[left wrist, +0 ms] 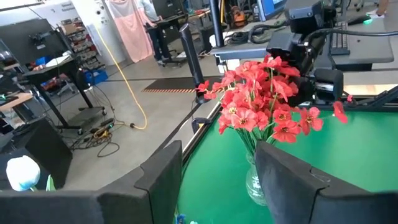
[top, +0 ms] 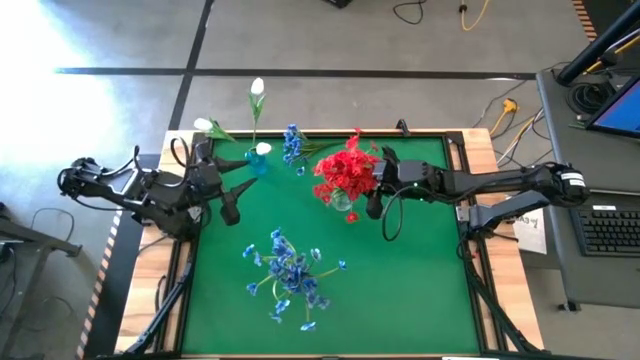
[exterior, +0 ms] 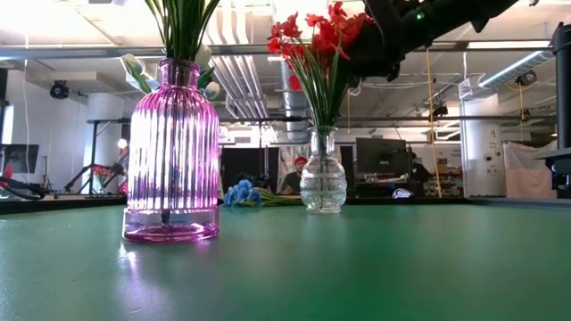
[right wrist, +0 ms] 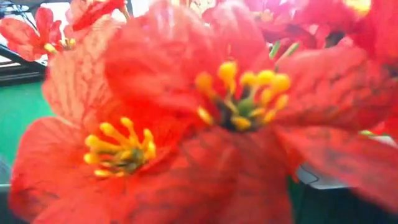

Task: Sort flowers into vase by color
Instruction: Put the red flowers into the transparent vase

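While the right pincer (top: pixel 372 200) sits pressed in among the red blooms (top: pixel 347 172), its fingers are partly open; the right wrist view is filled with red petals and yellow stamens. These red flowers stand upright in a clear vase (exterior: pixel 323 183) at the far middle of the green desk (top: pixel 420 290). The left pincer (top: pixel 232 203) hovers left of them, fingers (left wrist: pixel 160 180) spread wide with nothing between, pointing toward the red bunch. White buds (top: pixel 258 88) on long stems stand in a small blue vase (exterior: pixel 172 152) at the far left, one bud leaning past the desk's far edge. A blue spray (top: pixel 292 143) lies on the desk between the two vases. More blue flowers (top: pixel 290 278) stand in a pink ribbed vase on the near middle of the desk, well apart from both arms.
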You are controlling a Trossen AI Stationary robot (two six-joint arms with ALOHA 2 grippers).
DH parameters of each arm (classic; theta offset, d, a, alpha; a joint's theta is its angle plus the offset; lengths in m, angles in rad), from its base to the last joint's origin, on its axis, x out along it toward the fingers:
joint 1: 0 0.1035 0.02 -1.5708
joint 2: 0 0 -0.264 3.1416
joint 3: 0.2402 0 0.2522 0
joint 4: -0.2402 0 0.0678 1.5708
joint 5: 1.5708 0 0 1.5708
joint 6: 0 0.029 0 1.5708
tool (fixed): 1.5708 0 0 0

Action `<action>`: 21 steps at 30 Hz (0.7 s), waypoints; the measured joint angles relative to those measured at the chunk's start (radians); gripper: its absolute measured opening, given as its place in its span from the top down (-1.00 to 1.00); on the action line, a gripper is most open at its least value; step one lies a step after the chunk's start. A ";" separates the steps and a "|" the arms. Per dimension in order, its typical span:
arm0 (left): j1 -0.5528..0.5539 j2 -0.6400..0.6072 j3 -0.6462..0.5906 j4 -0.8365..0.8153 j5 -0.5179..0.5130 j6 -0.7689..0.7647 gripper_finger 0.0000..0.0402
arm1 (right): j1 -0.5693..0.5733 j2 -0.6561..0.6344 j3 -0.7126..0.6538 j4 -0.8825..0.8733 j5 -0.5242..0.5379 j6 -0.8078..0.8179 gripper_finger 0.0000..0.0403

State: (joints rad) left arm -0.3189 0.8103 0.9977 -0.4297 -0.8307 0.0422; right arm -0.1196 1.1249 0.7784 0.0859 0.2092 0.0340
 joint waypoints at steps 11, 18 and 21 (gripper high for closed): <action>0.000 -0.007 0.000 0.002 -0.072 -0.004 0.08 | 0.000 0.001 0.000 -0.077 0.000 0.058 0.08; 0.000 -0.007 0.000 0.002 -0.077 -0.004 0.08 | 0.006 -0.015 0.000 -0.118 0.000 0.073 0.08; 0.000 -0.009 0.000 0.002 -0.077 -0.009 0.08 | 0.006 -0.031 0.000 -0.157 0.000 0.090 0.08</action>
State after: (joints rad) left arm -0.3187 0.8016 0.9977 -0.4273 -0.9081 0.0336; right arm -0.1135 1.0939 0.7784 -0.0712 0.2096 0.1241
